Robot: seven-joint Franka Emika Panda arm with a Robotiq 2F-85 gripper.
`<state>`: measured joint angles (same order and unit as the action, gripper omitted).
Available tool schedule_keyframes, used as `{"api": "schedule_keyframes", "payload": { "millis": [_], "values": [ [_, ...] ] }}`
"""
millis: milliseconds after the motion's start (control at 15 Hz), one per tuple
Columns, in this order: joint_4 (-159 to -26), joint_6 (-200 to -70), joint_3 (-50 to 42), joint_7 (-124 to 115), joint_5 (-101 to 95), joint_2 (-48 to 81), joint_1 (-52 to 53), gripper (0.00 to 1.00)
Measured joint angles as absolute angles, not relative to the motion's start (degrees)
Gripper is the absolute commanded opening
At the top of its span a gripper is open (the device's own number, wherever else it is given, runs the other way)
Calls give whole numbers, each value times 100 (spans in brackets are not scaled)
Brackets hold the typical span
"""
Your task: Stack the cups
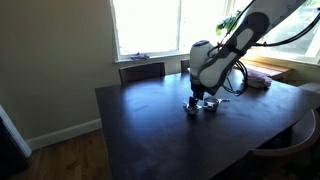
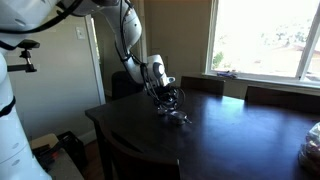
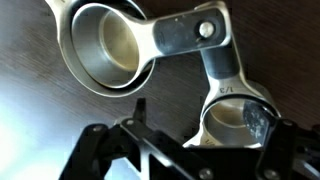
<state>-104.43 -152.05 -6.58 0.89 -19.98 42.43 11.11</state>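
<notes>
In the wrist view a large shiny silver cup point(image 3: 110, 45) lies on the dark table, with a second rim and handle showing beneath it. A smaller cup point(image 3: 232, 120) lies lower right. Their flat handles meet at a rivet point(image 3: 205, 30). My gripper point(image 3: 200, 118) is open and low over the table. Its left finger point(image 3: 135, 115) stands beside the small cup's rim and its right pad point(image 3: 262, 125) overlaps the cup's far side, without closing on it. In both exterior views the gripper point(image 1: 200, 98) point(image 2: 168, 100) hangs just above the tiny cups point(image 1: 206, 106) point(image 2: 178, 117).
The dark wooden table point(image 1: 150, 130) runs to a window wall. Chairs point(image 1: 142, 70) stand at its far side. A pinkish plastic bag lies on the table and black cables run along the arm. The white lower part of my arm rises by the table's edge.
</notes>
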Motion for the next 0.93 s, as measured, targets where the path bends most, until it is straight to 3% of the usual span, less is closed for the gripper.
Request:
{"api": "schedule_keyframes", "payload": {
  "millis": [600, 867, 933],
  "values": [
    [-10207, -14929, -365, 468, -1975, 4465, 901, 8],
    [-10105, -14896, -289, 551, -1950, 4505, 855, 4],
    [-10065, -14893, -264, 583, -1939, 4503, 843, 34]
  ]
}}
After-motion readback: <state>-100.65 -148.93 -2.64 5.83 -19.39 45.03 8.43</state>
